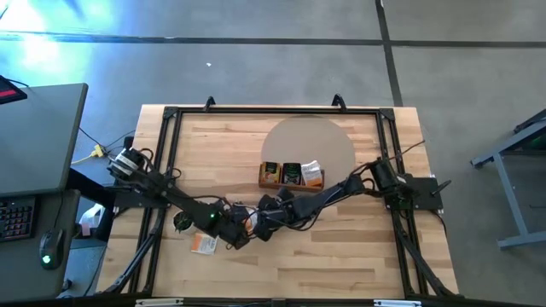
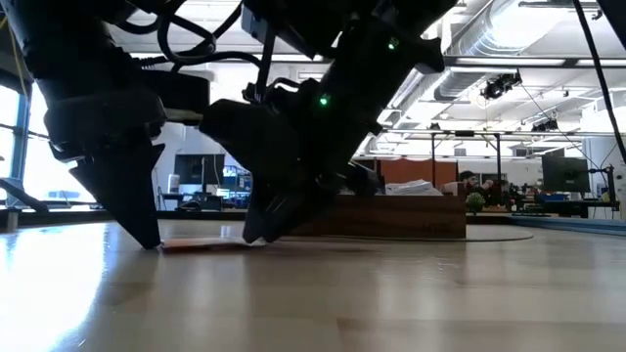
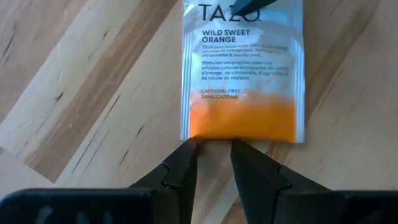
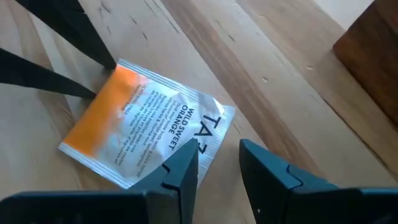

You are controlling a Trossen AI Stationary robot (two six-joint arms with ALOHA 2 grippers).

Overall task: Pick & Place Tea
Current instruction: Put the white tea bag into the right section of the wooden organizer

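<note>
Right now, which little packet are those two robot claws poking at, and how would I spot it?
Find the long wooden tray mid-table, then look toward the near left, where both arms meet. There a tea packet lies flat on the bare wood, between the left gripper and right gripper. Unlike the packets in the tray, it lies alone, silver-white with an orange end, printed Wild Sweet Orange.

Open-plan lab or workshop, exposed ceiling ducts (image 2: 489, 39), concrete floor (image 1: 281, 68), monitors (image 2: 562, 176) on benches

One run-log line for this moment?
left gripper: open, at orange edge of tea packet | right gripper: open, at opposite edge | packet: flat on table
</note>
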